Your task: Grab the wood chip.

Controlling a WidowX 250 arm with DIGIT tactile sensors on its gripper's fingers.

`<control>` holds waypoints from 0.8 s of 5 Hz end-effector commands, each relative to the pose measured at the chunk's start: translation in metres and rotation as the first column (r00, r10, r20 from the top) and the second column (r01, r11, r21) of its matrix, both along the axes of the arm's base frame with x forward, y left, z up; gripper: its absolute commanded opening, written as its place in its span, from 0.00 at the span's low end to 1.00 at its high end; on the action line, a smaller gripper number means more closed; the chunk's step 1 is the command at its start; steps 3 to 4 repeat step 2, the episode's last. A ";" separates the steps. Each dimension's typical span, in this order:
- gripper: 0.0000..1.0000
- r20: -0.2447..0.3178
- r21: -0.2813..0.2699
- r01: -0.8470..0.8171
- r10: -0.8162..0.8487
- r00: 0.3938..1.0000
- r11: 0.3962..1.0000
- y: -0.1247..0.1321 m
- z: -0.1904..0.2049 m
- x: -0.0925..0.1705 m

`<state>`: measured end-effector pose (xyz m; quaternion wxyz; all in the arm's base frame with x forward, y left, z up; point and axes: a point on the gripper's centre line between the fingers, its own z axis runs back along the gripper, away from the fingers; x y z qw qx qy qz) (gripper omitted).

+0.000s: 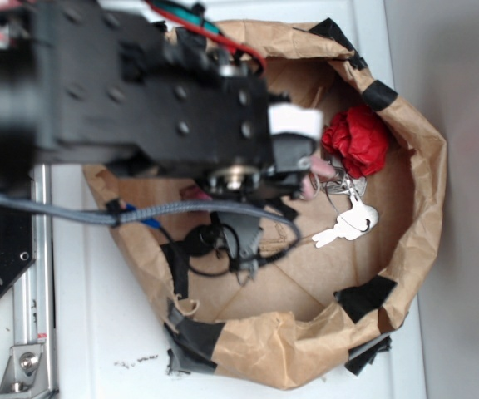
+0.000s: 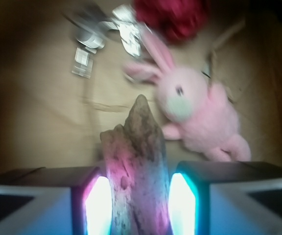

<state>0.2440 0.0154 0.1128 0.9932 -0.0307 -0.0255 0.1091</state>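
In the wrist view the wood chip, a rough brown streaked piece, stands between my two lit pads and fills the gap, touching both. Its pointed tip reaches toward the pink plush bunny. My gripper is shut on the chip. In the exterior view the black arm reaches down into the brown paper bag. The arm hides the chip there.
A red crumpled ball lies at the bag's far side, also in the wrist view. Silver keys and a white tag lie beside it. Black tape patches sit on the rim.
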 end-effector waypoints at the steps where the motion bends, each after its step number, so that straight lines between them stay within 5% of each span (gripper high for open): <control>1: 0.00 0.048 -0.001 -0.021 0.021 0.999 1.000 0.017 0.075 0.012; 2: 0.00 0.014 0.045 -0.032 0.031 0.999 0.999 0.015 0.064 0.016; 4: 0.00 0.014 0.045 -0.032 0.031 0.999 0.999 0.015 0.064 0.016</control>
